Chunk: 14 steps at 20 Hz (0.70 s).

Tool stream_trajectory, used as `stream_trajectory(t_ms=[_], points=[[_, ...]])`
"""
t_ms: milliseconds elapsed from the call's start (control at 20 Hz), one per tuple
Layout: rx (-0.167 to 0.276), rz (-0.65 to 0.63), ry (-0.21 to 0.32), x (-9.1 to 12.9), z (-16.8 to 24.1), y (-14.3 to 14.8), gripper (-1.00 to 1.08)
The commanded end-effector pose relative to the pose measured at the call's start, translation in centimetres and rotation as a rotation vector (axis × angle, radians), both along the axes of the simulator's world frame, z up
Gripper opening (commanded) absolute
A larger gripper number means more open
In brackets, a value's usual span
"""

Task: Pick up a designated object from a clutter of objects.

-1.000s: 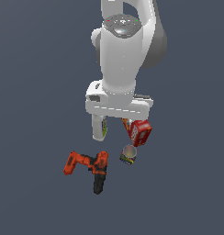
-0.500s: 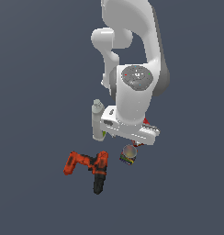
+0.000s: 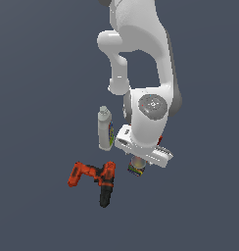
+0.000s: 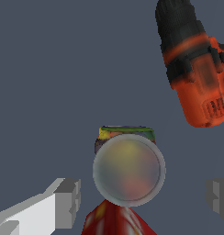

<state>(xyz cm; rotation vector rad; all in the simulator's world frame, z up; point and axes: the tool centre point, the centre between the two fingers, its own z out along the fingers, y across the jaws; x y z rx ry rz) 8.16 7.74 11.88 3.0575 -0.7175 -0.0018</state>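
The designated object is a small can (image 4: pixel 128 170) with a silvery top and a dark label with green and yellow marks. In the exterior view the can (image 3: pixel 136 168) stands just under my hand, partly hidden by it. My gripper (image 4: pixel 143 198) is open, one finger on each side of the can and neither touching it. In the exterior view the gripper (image 3: pixel 141 162) hangs low over the can. The rest of the clutter of objects lies close around it.
An orange-and-black power drill (image 3: pixel 94 179) lies to the exterior view's left of the can; the drill (image 4: pixel 196 69) also shows in the wrist view. A white bottle (image 3: pixel 105 128) stands behind it. The red box (image 4: pixel 116 222) touches the can's side and is mostly hidden by the arm outside.
The arm has come down and the hand has turned over the can. The red box, visible a second ago beside the hand, is now covered by the arm.
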Motion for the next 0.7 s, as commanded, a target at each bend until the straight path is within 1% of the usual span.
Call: stream_trajectory(t_ms=[0,400,650], points=[[0.0,-0.016,-0.001,0.1,-0.7,0.3,1.0],[0.001,-0.02,0.0,0.1,-1.4,0.4,1.0],[0.001,-0.022,-0.001,0.1,-3.5,0.4,1.0]])
